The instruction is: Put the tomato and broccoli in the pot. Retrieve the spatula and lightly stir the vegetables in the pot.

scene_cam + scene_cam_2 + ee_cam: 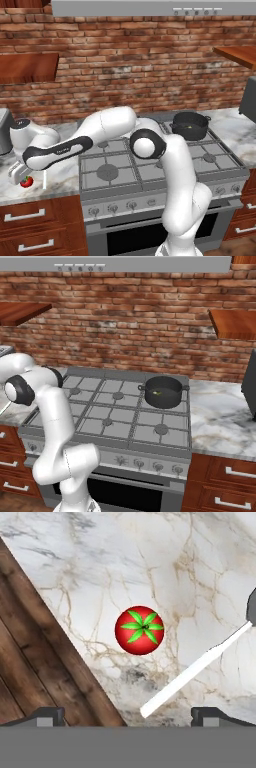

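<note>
It was a home kitchen: a gas stove (150,170) with an oven below stood against a brick wall (130,55), marble counters (220,411) at three and nine o'clock, a range hood (130,263) at twelve.

Arm (175,165): a body of smooth, glossy white rounded segments is shown, tubular and thick, widening toward the base. Joints are marked by black bands; one large round joint (147,144) is seen with a black ring around a white cap. A black stripe with small pale lettering, too small to be read, runs along the forearm link (57,150). Gripper (128,716): two small dark grey finger tips, blocky and flat-topped, are shown.
</note>
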Controlling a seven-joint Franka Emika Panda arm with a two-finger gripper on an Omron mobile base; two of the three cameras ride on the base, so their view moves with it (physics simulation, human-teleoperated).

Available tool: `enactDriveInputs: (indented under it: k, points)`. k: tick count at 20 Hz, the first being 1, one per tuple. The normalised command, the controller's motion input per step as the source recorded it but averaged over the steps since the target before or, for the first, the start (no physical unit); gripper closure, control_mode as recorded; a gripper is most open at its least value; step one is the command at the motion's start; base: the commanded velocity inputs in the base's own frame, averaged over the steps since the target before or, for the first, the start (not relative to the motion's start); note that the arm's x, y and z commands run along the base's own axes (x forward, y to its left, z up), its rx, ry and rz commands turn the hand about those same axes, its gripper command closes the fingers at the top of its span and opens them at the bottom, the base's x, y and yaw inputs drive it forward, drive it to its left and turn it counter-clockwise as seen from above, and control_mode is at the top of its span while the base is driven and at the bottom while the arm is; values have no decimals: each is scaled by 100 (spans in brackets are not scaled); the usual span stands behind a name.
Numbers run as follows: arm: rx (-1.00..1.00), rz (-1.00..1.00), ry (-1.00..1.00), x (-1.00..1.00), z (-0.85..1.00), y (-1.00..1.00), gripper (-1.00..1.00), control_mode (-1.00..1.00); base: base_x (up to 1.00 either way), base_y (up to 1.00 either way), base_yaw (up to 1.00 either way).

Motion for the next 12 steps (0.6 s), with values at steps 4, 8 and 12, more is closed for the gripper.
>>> enactDriveInputs:
  k: [4, 8, 12]
  points:
    - [7, 0, 5, 22, 0, 0, -100, -100, 0, 0, 0]
    - [2, 0, 6, 40, -4, 0, -100, -100, 0, 0, 0]
    - [0, 0, 9, 32, -4, 6, -100, -100, 0, 0, 0]
